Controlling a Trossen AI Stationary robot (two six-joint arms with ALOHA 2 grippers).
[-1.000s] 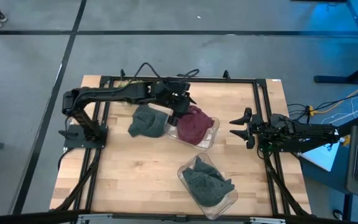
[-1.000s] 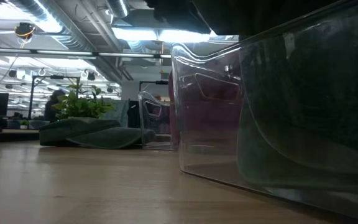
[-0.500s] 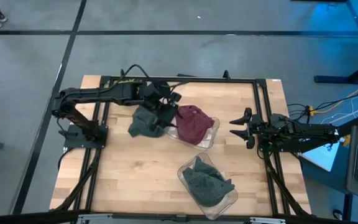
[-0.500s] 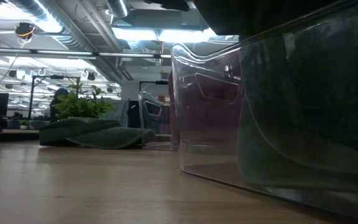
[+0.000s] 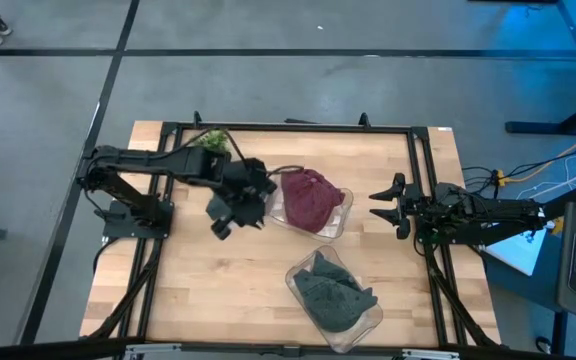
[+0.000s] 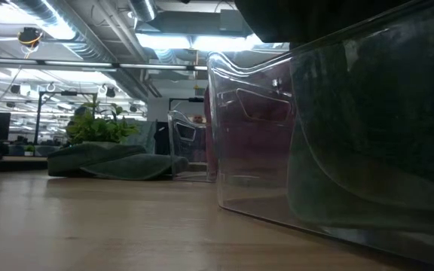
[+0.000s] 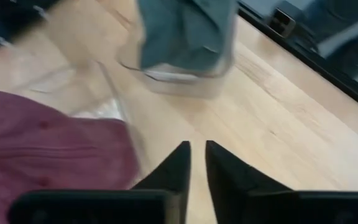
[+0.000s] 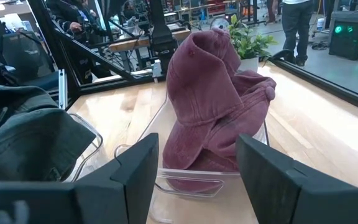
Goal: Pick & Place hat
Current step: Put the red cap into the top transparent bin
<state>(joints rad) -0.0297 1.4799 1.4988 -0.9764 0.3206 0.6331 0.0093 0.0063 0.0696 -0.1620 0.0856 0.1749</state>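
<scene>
Three hats show. A grey-green hat (image 6: 108, 160) lies flat on the wooden table; in the high view my left arm covers most of it. A maroon hat (image 5: 311, 198) sits in a clear tub (image 5: 340, 216). Another grey-green hat (image 5: 333, 292) fills a second clear tub (image 5: 303, 270) nearer the front. My left gripper (image 5: 248, 208) hovers over the table hat beside the maroon hat's tub. Its fingers (image 7: 173, 165) stand almost together, with only bare wood showing in the slit between them. My right gripper (image 5: 393, 205) waits open at the table's right side, facing the maroon hat (image 8: 213, 93).
A black metal frame (image 5: 288, 128) runs around the tabletop. A small green plant (image 5: 211, 140) stands at the far edge. Bare wood lies at the near left (image 5: 198, 290). People and desks show in the room beyond.
My left gripper has drawn back from the maroon hat's tub toward the table's left and near edges, and now stands over the grey-green hat on the table. The maroon hat stays in its tub, and the table hat has not moved.
</scene>
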